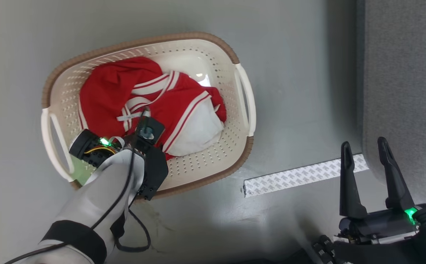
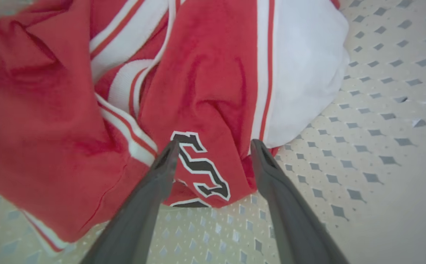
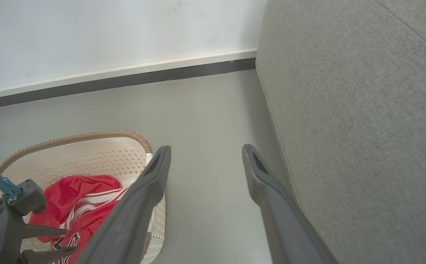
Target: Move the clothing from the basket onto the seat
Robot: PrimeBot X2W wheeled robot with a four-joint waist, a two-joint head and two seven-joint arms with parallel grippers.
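Risks first, biggest thing down. The basket [image 1: 198,161], a cream oval with a brown rim, sits loose on the grey floor [image 1: 15,73]. A finger that digs past the cloth into its perforated bottom could shove or tip it.

The clothing [image 1: 125,88], red jersey cloth with white panels, lies bunched inside the basket, towards its left and middle. A shallow pinch on one fold may slip. A deep one may haul up the whole heap, trailing over the basket's rim.

Your left end effector [image 2: 214,145] reaches inside the basket by its near wall, fingers spread, holding nothing. Its tips sit either side of a fold bearing a black number [image 2: 202,165]; whether they press into the cloth cannot be told. A black cable [image 1: 139,234] loops off that arm just outside the basket's near rim and could snag there.

The room: a white wall [image 3: 106,33] with dark skirting [image 3: 125,79] stands beyond the basket. The floor runs all round the basket. The seat [image 1: 407,91], light-grey and woven, rises well to the basket's right. Your right end effector [image 1: 364,142], fingers spread and empty, hovers between the basket and the seat. A patterned white tape strip [image 1: 300,176] lies just off the basket's near right corner.
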